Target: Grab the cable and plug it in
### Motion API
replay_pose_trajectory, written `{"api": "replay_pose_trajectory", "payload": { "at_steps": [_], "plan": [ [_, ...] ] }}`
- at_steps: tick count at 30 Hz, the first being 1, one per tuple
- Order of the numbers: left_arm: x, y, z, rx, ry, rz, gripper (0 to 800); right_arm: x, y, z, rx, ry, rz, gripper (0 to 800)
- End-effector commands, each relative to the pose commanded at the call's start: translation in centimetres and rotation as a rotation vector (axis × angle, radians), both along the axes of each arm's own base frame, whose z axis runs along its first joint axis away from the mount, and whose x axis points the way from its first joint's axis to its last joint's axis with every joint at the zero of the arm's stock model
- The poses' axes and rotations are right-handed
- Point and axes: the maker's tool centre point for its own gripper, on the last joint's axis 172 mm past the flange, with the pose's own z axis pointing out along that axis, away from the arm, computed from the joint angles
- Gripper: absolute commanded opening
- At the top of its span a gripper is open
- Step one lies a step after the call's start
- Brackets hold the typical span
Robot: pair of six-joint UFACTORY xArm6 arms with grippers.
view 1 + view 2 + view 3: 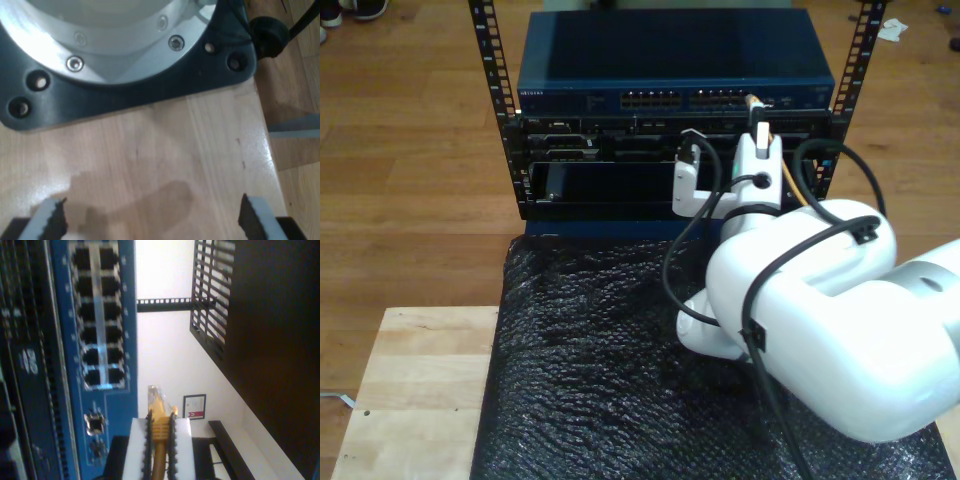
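One arm matters here: my second gripper (161, 440) is clenched on the cable (159, 460), whose clear plug (154, 395) juts straight ahead of the jaws, near the blue switch (117, 405) and just off its port rows (97, 315). My first gripper (150, 220) hangs released over bare wood.

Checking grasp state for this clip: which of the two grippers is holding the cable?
My second gripper: its jaws are clamped on the yellow cable near the blue switch. My first gripper is open over the wooden table.
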Motion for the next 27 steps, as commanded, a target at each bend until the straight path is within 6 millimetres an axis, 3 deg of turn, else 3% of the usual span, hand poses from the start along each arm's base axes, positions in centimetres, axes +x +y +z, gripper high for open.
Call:
{"api": "replay_pose_trajectory", "payload": {
  "at_steps": [27],
  "plan": [
    [0.0, 0.0, 0.0, -0.002, 0.000, 0.001, 800, 1.4, -0.3, -1.5, 0.009, -0.006, -0.020, 0]
  ]
}}
